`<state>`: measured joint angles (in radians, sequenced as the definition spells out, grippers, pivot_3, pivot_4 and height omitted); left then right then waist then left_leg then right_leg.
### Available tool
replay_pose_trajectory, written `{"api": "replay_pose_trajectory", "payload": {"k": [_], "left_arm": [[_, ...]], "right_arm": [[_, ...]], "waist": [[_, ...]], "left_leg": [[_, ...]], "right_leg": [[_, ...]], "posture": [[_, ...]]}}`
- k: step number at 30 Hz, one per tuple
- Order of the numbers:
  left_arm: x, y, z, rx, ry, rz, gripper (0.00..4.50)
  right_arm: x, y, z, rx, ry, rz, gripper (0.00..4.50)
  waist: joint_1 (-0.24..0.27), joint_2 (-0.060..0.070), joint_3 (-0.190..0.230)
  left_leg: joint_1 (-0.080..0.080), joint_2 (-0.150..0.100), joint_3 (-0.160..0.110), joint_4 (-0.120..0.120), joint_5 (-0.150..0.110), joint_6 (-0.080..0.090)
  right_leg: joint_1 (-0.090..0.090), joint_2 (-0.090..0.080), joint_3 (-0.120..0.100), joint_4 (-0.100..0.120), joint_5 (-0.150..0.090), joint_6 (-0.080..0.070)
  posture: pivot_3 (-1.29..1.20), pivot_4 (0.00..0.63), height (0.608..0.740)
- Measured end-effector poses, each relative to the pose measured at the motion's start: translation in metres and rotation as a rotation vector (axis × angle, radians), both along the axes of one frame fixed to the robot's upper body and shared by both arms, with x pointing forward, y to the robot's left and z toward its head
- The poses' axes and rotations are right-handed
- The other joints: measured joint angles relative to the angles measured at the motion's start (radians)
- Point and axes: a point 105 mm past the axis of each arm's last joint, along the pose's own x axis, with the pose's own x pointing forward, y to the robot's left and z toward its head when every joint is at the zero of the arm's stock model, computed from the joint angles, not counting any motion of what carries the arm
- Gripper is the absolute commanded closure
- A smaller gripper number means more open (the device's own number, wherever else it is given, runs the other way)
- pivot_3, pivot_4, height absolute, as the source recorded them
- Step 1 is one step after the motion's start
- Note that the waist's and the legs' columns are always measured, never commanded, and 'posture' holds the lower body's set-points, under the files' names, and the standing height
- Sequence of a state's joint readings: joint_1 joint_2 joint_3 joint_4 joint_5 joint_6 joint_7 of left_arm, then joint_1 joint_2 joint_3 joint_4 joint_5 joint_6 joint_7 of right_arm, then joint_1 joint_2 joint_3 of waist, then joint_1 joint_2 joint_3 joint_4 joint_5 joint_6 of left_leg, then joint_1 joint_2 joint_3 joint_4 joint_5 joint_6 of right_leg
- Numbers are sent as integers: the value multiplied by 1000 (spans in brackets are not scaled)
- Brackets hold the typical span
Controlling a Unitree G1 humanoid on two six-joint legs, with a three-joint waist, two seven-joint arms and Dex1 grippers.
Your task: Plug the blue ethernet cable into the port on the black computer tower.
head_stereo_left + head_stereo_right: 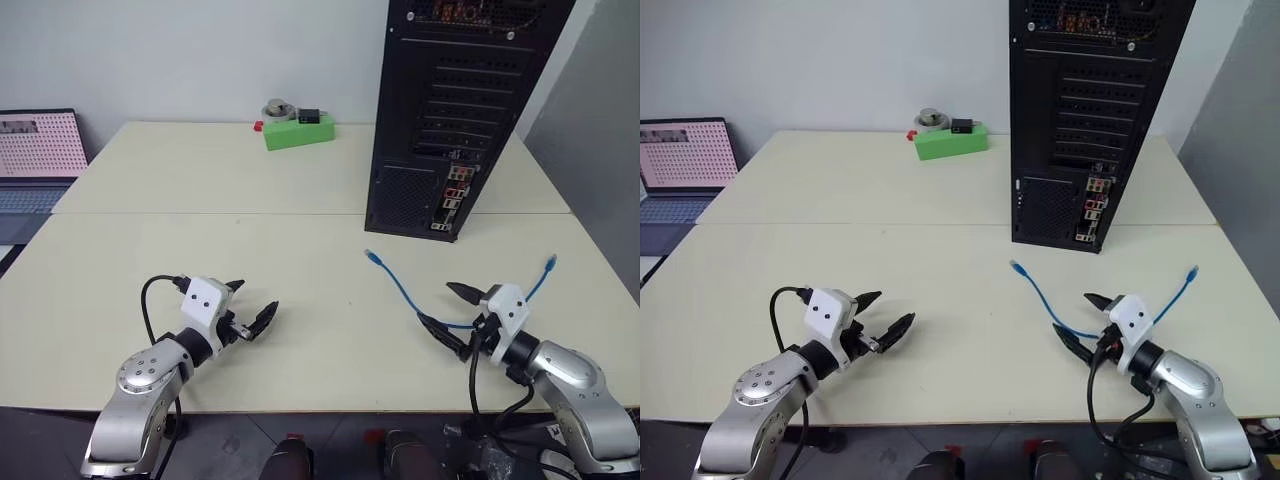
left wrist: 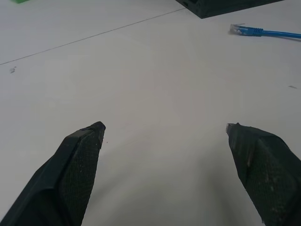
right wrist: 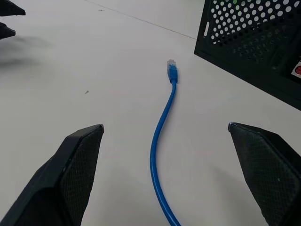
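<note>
Head views, counter (image 1: 250,190): pale, two slabs meeting at a seam; white wall behind.
Head views, far edge: green block (image 1: 298,131) with small items on top; laptop (image 1: 38,160) at left edge.
Head views, black computer tower (image 1: 455,110): upright on far right, rear panel facing forward.
Head views, blue ethernet cable (image 1: 400,288): unplugged, loose on counter in front of tower, passing under right hand.
Head views, left hand (image 1: 248,310): low over near left, fingers apart, empty.
Head views, right hand (image 1: 450,315): low over near right, fingers apart above cable.
Left wrist view: fingers (image 2: 70,174) spread over bare counter; cable plug well ahead.
Right wrist view: fingers (image 3: 66,179) spread, cable lying between them, not gripped; plug (image 3: 172,69) near tower corner.
</note>
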<state>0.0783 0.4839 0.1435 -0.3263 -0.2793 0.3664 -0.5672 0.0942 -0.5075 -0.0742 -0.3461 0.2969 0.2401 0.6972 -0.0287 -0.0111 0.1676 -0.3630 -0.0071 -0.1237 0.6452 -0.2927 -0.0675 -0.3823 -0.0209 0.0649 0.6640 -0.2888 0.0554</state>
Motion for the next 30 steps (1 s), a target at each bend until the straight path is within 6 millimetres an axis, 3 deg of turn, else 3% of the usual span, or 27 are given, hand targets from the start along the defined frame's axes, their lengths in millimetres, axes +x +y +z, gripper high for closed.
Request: {"api": "replay_pose_trajectory", "payload": {"k": [13, 21, 30], "left_arm": [[-2, 0, -2, 19, 5, -14, 98], [-4, -12, -6, 39, 16, -84, 98], [3, -32, 17, 39, -56, -234, 98]], "right_arm": [[-2, -1, -3, -3, 10, -5, 0], [-3, 4, -4, 0, 28, -8, 0], [2, 13, -3, 25, 69, -32, 0]], "waist": [[0, 0, 0], [0, 0, 0], [0, 0, 0]], "left_leg": [[0, 0, 0, 0, 0, 0], [0, 0, 0, 0, 0, 0], [0, 0, 0, 0, 0, 0]], "right_leg": [[0, 0, 0, 0, 0, 0], [0, 0, 0, 0, 0, 0], [0, 0, 0, 0, 0, 0]], "posture": [[0, 150, 740], [0, 150, 740], [0, 150, 740]]}}
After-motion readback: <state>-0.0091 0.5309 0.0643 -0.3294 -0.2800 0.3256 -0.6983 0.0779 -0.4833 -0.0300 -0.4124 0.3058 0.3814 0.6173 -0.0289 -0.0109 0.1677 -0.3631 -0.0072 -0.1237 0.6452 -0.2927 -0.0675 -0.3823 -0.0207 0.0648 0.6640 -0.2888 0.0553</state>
